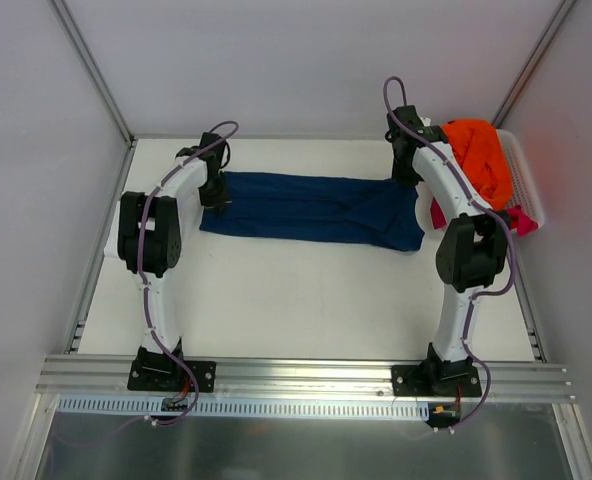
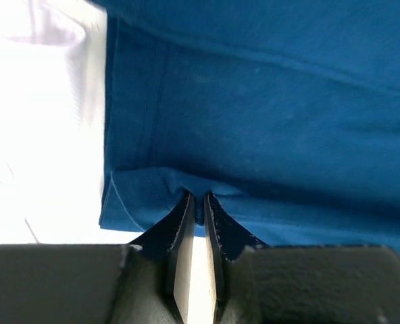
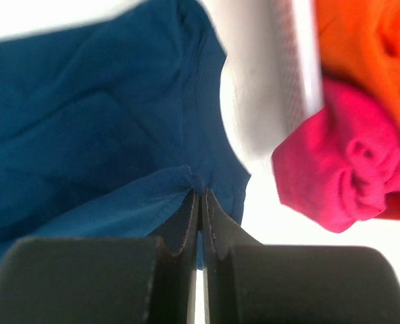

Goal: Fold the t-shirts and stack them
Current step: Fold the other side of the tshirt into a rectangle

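A navy blue t-shirt [image 1: 311, 208] lies stretched across the far half of the table as a long band. My left gripper [image 1: 216, 196] is shut on its left end; in the left wrist view the jaws [image 2: 198, 197] pinch a fold of the navy cloth [image 2: 267, 121]. My right gripper [image 1: 408, 175] is shut on its right end; in the right wrist view the jaws [image 3: 200, 192] pinch the navy cloth [image 3: 85, 135]. An orange shirt [image 1: 476, 155] and a magenta-pink shirt [image 1: 516, 218] lie bunched at the right. The white shirt is at the left end of the table, partly behind my left arm.
A white slatted basket [image 1: 524, 175] stands at the far right edge and holds the orange shirt [image 3: 362, 54], with the pink shirt [image 3: 342, 169] hanging over its side. Grey walls close in the table on the left, back and right.
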